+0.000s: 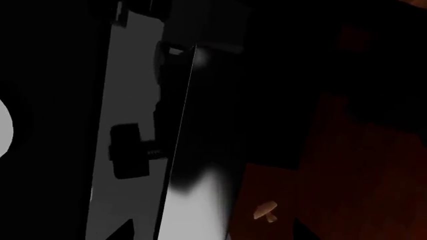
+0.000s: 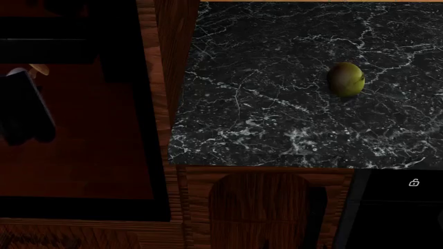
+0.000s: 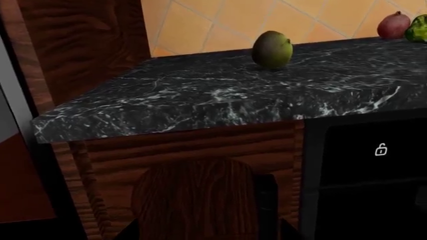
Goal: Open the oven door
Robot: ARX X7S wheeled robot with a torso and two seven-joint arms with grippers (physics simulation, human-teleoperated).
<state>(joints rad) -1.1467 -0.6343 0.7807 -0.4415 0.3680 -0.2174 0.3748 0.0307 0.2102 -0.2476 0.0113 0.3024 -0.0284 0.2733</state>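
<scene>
The oven door fills the left of the head view, a black-framed panel of dark glass with reddish-brown reflections, seen nearly face-on from above. My left gripper shows as a dark shape over the glass near its left edge. In the left wrist view that gripper is open, its dark fingertips wide apart with nothing between them; the door's glass and a grey strip lie ahead. The bar handle is not clear in any view. My right gripper is open, facing a wooden cabinet door.
A black marble counter carries a yellow-green fruit. Under it are the wooden cabinet door and a black appliance front with a lock icon. A small beige object shows by the left gripper. More fruit sits far back.
</scene>
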